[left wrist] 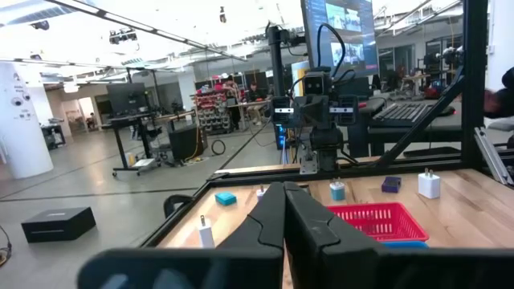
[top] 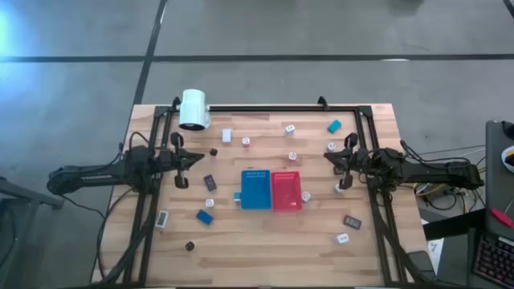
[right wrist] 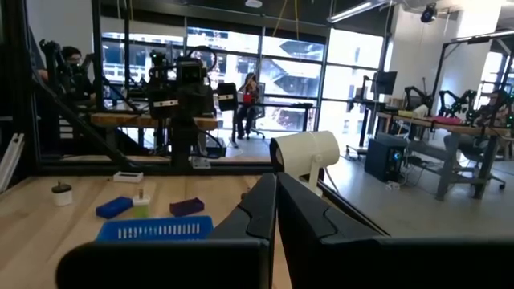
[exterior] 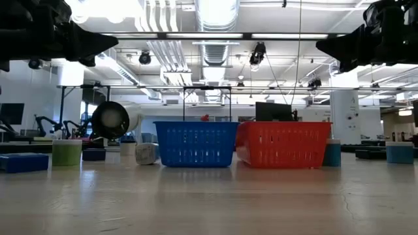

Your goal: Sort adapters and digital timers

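1. So, nothing looked sorted yet: the blue tray (top: pixel 256 190) and red tray (top: pixel 287 191) were seen side by side, touching, at the middle of the table (top: pixel 265 249), and both looked empty from above.
2. The left gripper (top: pixel 195 158) was parked left of centre in the high view, the right gripper (top: pixel 328 153) right of centre. In both wrist views the fingers were pressed together with nothing between them, so both were clenched on nothing.
3. What could go wrong: the pieces were scattered wide and small, so a clenched gripper brought down without being opened first would probably just shove a piece away. A grab near the trays could also nudge a tray, since an adapter (top: pixel 306 196) lay right beside the red one.
4. Mix-ups were a risk too. The small dark pieces (top: pixel 214 151) at the left and lower left (top: pixel 190 246) were too tiny to tell apart.
5. The adapters were seen as little white cubes, e.g. one at upper centre (top: pixel 290 128) and one by the left side (top: pixel 210 204).
6. The digital timers were flat rectangles: a teal one (top: pixel 333 126) upper right, a blue one (top: pixel 205 217) lower left, a dark one (top: pixel 352 221) lower right, a white one (top: pixel 163 217) at the left edge.
7. A white cylinder (top: pixel 193 109) sat at the upper left corner, out of the way.
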`<state>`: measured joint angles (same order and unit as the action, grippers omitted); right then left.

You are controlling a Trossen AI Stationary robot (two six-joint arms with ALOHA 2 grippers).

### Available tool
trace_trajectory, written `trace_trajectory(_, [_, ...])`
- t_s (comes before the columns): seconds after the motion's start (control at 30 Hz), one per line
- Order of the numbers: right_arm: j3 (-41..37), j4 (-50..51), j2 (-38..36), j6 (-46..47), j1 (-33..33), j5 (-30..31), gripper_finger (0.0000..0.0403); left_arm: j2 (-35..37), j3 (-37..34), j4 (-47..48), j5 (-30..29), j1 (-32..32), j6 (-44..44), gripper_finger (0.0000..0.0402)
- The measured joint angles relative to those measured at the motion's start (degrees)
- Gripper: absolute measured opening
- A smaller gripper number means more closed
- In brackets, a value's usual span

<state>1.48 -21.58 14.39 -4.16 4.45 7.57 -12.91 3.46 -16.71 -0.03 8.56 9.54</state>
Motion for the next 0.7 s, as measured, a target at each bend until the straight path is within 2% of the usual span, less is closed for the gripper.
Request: trace_trajectory(0.7, [0.00, -0.09, 0.00, -3.92, -0.02, 1.38, 0.0008, 0.00, 0.00, -0.46, -0.13, -0.02, -0.59, 0.0003])
